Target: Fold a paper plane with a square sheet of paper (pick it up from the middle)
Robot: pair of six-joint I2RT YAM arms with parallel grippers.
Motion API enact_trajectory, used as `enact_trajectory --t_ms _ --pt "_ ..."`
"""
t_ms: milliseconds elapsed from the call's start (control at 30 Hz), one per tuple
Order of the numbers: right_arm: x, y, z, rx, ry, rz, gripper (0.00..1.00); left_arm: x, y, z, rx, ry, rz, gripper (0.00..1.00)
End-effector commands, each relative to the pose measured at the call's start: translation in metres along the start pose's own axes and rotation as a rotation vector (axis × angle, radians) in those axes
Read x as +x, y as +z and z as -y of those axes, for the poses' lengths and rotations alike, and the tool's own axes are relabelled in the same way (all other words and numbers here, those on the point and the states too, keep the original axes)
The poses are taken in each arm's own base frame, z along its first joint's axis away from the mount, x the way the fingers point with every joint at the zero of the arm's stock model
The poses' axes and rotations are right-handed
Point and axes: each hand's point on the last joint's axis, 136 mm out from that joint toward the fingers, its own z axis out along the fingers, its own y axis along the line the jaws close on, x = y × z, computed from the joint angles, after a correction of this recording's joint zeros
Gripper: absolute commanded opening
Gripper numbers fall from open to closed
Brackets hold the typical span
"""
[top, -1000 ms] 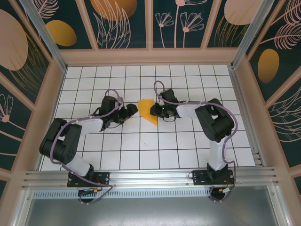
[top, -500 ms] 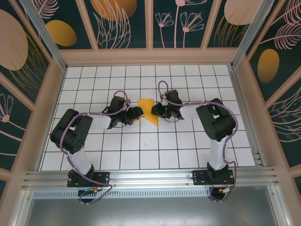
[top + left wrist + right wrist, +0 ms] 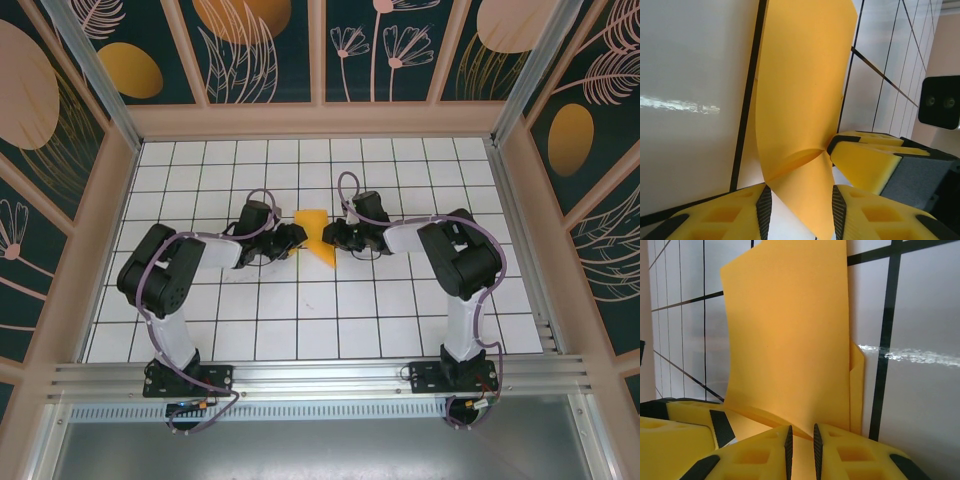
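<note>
The square sheet of paper (image 3: 313, 230), orange-yellow and folded into a creased shape with a point toward the near side, stands partly lifted off the tiled floor at the table's middle. My right gripper (image 3: 331, 238) holds its right side, and the right wrist view has the gripper (image 3: 803, 437) shut on the paper (image 3: 790, 340) with the pads nearly together. My left gripper (image 3: 291, 240) is at the sheet's left side. In the left wrist view the gripper (image 3: 801, 200) straddles a bent flap of the paper (image 3: 800, 90), jaws apart, floor showing beside the flap.
The white tiled floor (image 3: 300, 310) has dark grid lines and is walled by wooden rails and painted panels (image 3: 320, 120). The right gripper's yellow fingers (image 3: 875, 160) sit close beyond the flap. Both arms reach in from the near edge.
My left arm has swung right until its gripper reached the paper's left side, and its jaws have narrowed. The right gripper shifted slightly and keeps its hold.
</note>
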Motion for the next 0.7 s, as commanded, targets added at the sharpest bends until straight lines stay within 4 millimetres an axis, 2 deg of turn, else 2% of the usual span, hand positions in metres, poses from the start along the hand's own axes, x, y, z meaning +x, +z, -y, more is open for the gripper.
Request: enact_trajectory --t_ms 0,167,333,500,667 --pt "0.013 -0.001 0.026 0.062 0.051 -0.033 0.2 -0.002 0.004 0.012 0.035 0.012 -0.007 0.39" --pt "0.011 -0.004 0.022 0.05 0.029 -0.024 0.23 -0.003 0.005 0.016 0.047 0.018 -0.005 0.32" --pt "-0.006 -0.017 0.0 0.012 -0.071 0.038 0.34 -0.004 0.007 0.019 0.049 0.022 -0.005 0.18" --pt "-0.026 -0.042 -0.019 0.022 -0.18 0.152 0.57 -0.007 0.006 0.018 0.023 0.026 0.022 0.08" --pt "-0.029 -0.066 -0.025 0.066 -0.297 0.246 0.64 -0.01 0.003 0.02 -0.011 0.035 0.053 0.07"
